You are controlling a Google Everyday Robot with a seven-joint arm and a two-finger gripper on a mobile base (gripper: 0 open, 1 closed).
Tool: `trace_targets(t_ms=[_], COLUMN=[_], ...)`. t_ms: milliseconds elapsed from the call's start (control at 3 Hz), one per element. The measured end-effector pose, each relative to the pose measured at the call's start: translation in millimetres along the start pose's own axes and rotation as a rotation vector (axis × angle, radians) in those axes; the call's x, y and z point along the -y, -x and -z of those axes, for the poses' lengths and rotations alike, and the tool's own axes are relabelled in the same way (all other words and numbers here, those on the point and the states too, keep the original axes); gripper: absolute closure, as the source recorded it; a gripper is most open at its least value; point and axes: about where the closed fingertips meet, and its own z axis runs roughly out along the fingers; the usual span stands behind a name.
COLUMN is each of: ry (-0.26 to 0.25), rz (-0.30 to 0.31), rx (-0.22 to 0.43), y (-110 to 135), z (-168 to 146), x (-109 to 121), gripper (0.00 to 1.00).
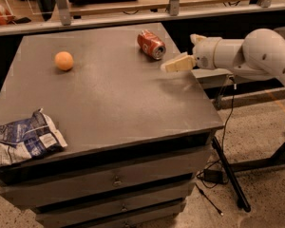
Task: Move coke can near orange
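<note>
**At the table's right edge: claw lined up, can not yet taken**

At far right of the table [114, 103] the coke can [151, 44] lies on its side, silver end facing near-right. The orange [64, 61] sits well apart, far left.

Step in hand, as I judge it: reach & grasp. To do it well:
- come in low, across the can's body, not over the ends
- a can on its side may roll w/ a nudge, so close on it squarely
- then carry left and set down just beside the orange w/o bumping it; fruit rolls too

The claw [178, 63] hovers over the right edge, just right of and nearer than the can, apart from it. It holds nothing and touches nothing. How wide it's open: fully. The chip bag [23, 139] at near left is out of the path.
</note>
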Motion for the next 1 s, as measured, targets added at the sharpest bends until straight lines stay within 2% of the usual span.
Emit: trace_targets(t_ms=[333, 667, 1000], ry=[0.049, 0.059, 0.039], rz=[-0.004, -0.01, -0.009], rx=[0.053, 0.077, 0.091], y=[11, 15, 15], z=[-25, -49, -67], x=[-7, -14, -15], gripper=[0.0, 0.0, 0.0])
